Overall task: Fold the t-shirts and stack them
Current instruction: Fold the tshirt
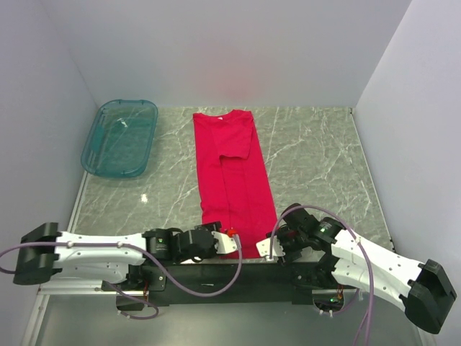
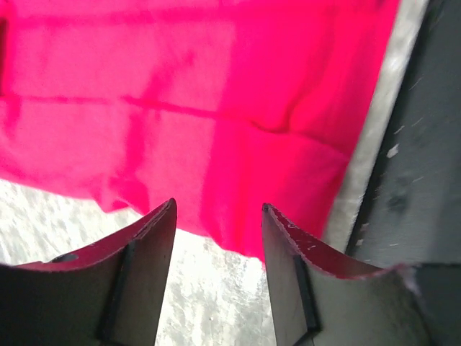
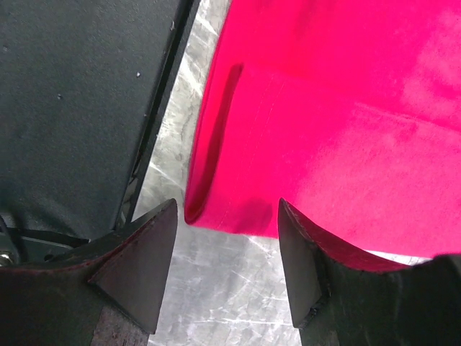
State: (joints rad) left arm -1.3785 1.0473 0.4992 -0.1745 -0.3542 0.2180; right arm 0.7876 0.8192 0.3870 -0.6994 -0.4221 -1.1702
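You are looking down on a grey marble-patterned table (image 1: 317, 166) with white veins running through it. Plain pale walls are closing it in on three sides: a back wall (image 1: 230, 50) across the top of the frame, a left wall (image 1: 36, 108) and a right wall (image 1: 421, 108). A faint pink tint is showing on the back wall just above the cloth, and a small glare spot is shining on the marble at centre left.

The red t-shirt (image 1: 232, 180) is lying flat in the middle of the frame, folded lengthwise into a long narrow strip. Its collar end is pointing to the top of the frame and its hem is reaching the bottom edge of the marble. One sleeve is lying folded over its upper half. The teal tub (image 1: 120, 137) is sitting in the upper left corner, well apart from the shirt, with bare marble between them.

Your left gripper (image 1: 230, 241) is hovering at the lower left corner of the hem with its jaws spread wide and nothing between them. In the left wrist view the hem edge is showing just past the fingertips. Your right gripper (image 1: 270, 247) is hovering at the lower right corner, likewise gaping and gripping nothing. A black base strip (image 1: 238, 272) is running along the bottom edge beneath both arms.
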